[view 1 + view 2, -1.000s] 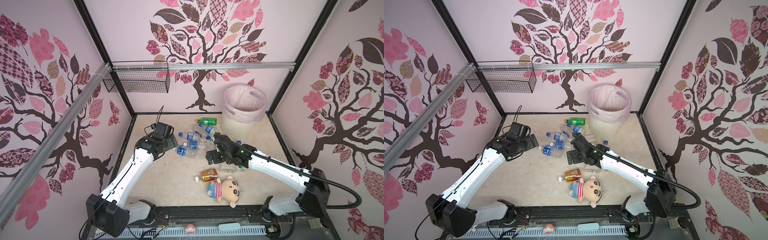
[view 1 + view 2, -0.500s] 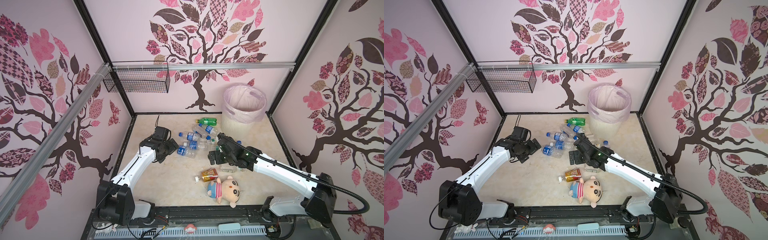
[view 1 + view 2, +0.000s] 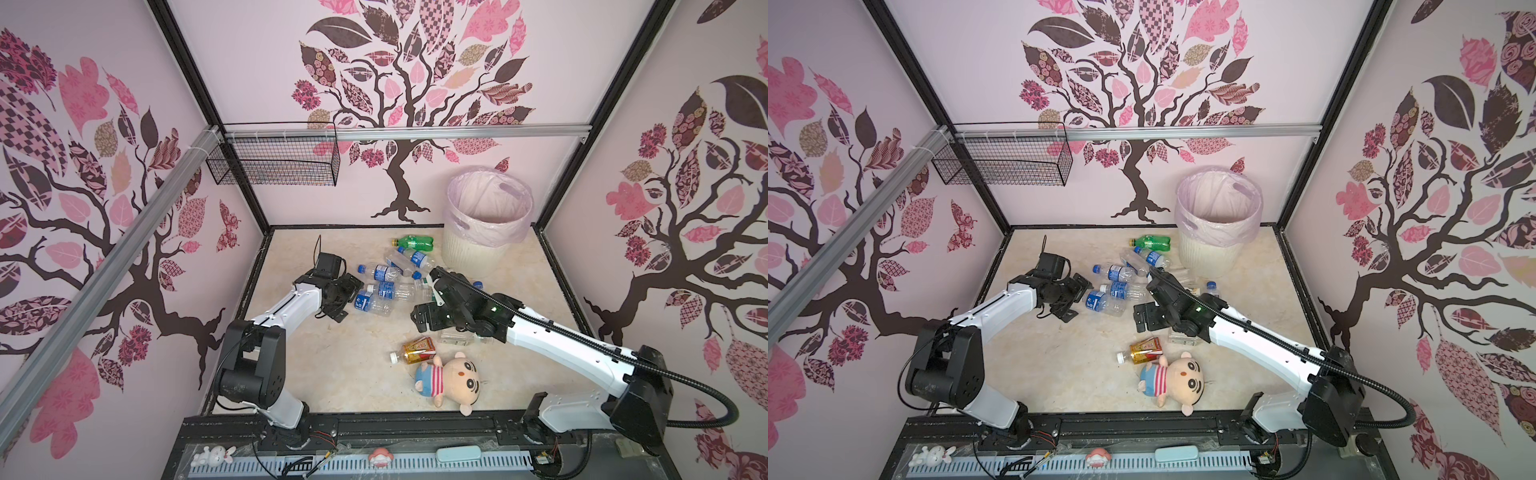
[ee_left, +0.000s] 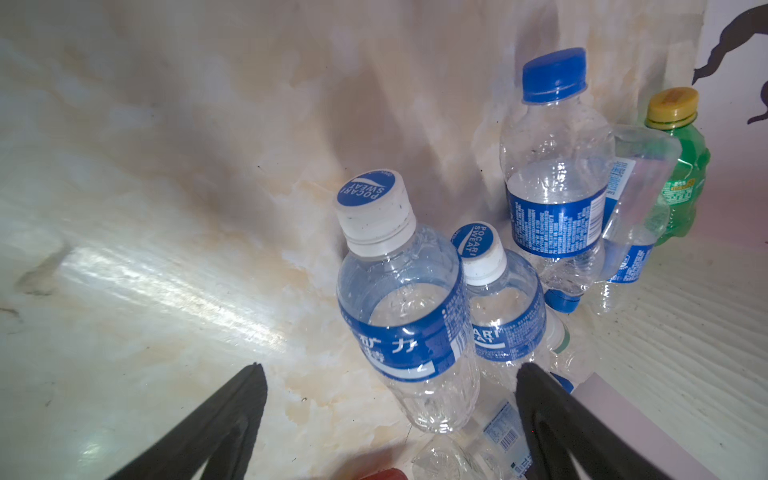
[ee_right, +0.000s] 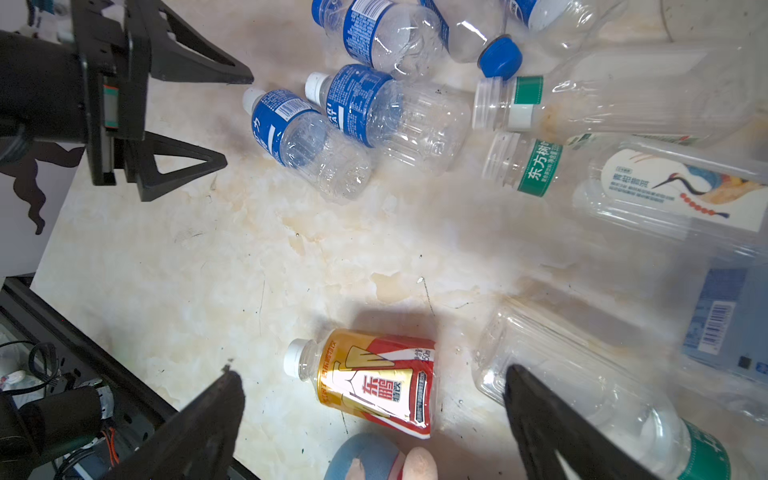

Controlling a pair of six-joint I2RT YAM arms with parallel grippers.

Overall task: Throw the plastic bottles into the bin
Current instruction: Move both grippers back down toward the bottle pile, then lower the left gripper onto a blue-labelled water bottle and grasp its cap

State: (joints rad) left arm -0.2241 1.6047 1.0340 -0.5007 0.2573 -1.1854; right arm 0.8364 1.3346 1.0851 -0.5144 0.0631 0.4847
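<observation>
Amber bottle (image 5: 374,384) lettering: right wrist only

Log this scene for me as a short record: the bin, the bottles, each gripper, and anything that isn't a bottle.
bin: upright at the back, pink-lined, no bottle visible inside
plastic bottles: lying on the floor, most clustered before the bin
left gripper: open, empty, facing a blue-labelled bottle
right gripper: open, empty, above the amber bottle
plush doll: on the floor beside the amber bottle
</observation>
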